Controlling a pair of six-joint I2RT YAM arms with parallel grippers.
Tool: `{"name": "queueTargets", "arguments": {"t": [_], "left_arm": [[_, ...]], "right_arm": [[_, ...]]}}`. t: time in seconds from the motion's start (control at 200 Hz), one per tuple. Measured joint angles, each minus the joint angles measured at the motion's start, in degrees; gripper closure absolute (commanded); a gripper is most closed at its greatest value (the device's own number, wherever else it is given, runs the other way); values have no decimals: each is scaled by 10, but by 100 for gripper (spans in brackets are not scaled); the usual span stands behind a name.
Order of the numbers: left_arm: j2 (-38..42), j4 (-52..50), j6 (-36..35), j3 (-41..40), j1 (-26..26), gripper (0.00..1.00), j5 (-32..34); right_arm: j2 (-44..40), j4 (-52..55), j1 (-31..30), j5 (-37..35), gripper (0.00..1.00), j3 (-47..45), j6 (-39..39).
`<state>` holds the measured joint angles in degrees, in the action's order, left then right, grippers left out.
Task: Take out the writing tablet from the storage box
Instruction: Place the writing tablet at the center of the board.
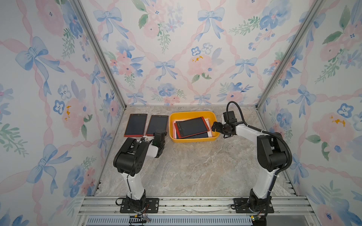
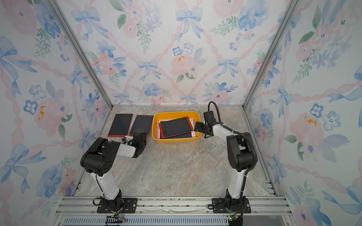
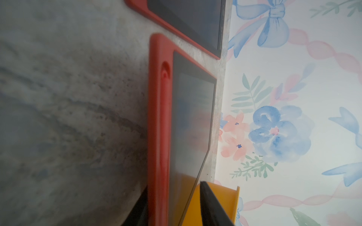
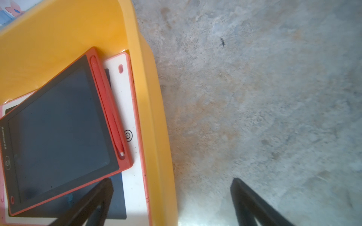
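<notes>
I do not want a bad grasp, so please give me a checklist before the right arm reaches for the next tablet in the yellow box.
1. Right gripper open: ok.
2. Right gripper around the top red-framed dark-screen writing tablet: not ok; it straddles the rim of the shallow yellow-orange plastic storage box.
3. Top tablet uncovered: ok; it lies skewed on a white-faced tablet.
4. Left gripper free of the red-framed tablet lying on the grey marble-patterned table: cannot tell.
</notes>
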<state>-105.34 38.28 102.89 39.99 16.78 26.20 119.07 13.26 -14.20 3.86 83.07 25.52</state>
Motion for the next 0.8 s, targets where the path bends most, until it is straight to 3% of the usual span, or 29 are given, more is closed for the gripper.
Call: {"name": "queueTargets", "arguments": {"t": [0.48, 0.8], "left_arm": [[3, -27, 11, 10, 3, 33, -15], [26, -47, 21, 12, 5, 8, -20]], "right_arm": [[-8, 0, 0, 0, 3, -12, 0], [-9, 0, 0, 0, 3, -12, 0]]}}
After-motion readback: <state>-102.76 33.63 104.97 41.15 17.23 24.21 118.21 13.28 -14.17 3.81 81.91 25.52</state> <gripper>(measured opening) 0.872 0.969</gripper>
